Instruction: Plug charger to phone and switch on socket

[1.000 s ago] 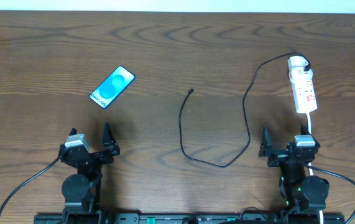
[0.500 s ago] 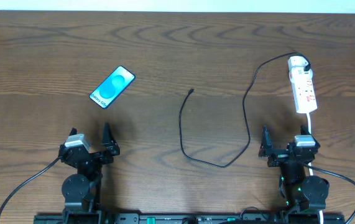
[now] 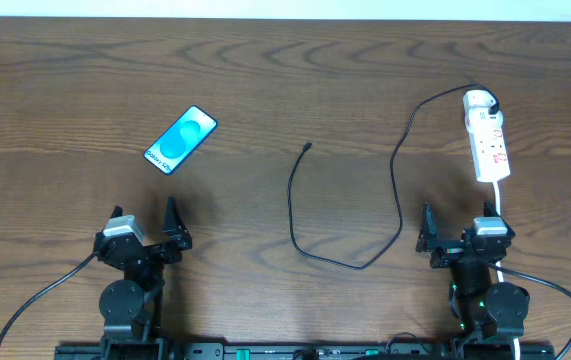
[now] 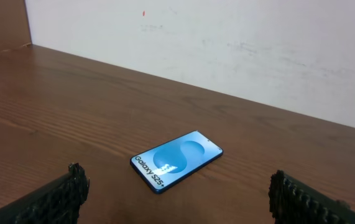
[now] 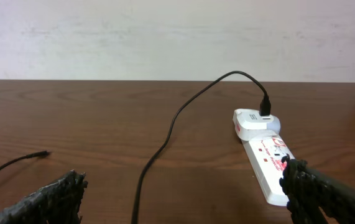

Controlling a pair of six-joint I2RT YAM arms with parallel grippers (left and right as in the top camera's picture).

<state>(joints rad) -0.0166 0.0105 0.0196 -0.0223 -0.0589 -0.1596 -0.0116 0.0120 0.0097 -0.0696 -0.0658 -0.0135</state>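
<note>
The phone [image 3: 181, 139] lies flat at the left of the table, blue screen up; it also shows in the left wrist view [image 4: 176, 160]. The black charger cable [image 3: 293, 200] loops across the middle, its plug tip [image 3: 308, 148] lying free. Its other end sits in a white adapter [image 3: 479, 100] on the white socket strip [image 3: 490, 145], which also shows in the right wrist view [image 5: 267, 163]. My left gripper [image 3: 147, 228] is open and empty, near the front edge, short of the phone. My right gripper [image 3: 458, 226] is open and empty, just in front of the strip.
The strip's white cord [image 3: 498, 205] runs toward the front edge past my right arm. A white wall [image 4: 227, 37] stands behind the far edge of the wooden table [image 3: 285, 70].
</note>
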